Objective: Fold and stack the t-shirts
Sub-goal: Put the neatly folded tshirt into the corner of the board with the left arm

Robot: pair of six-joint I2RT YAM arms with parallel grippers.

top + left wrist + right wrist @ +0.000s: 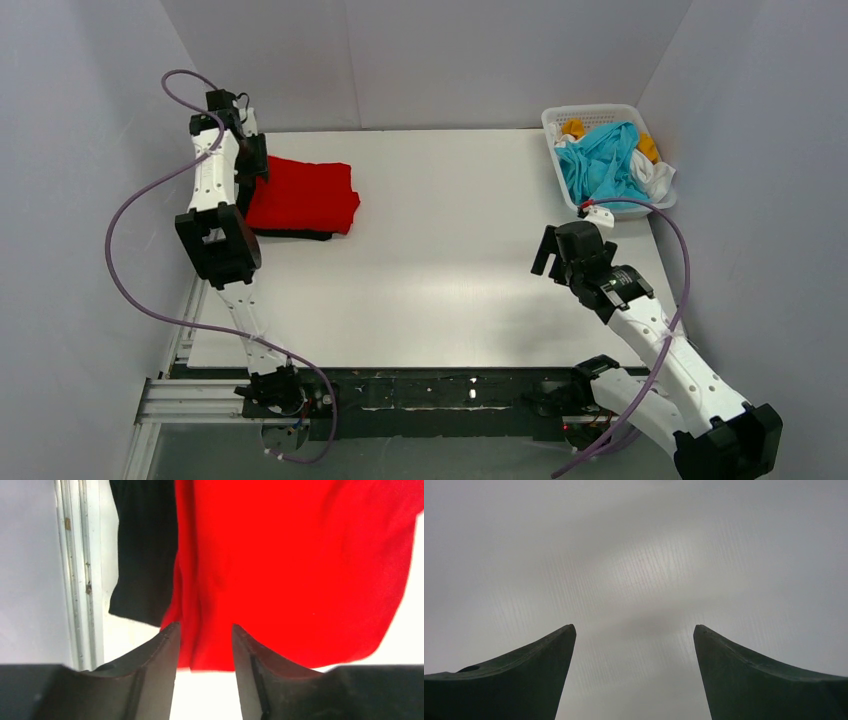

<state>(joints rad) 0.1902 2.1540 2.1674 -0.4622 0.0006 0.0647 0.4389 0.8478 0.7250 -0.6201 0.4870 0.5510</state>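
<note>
A folded red t-shirt (pixel 303 197) lies on a black t-shirt (pixel 145 555) at the table's (pixel 450 280) far left. Likely soft, light and limp, it seems best pinched at a folded edge. The left gripper (pixel 202 627) sits at its edge, jaws narrowly parted, gripping nothing. The right gripper (pixel 634 627) hovers wide open over bare table.
</note>
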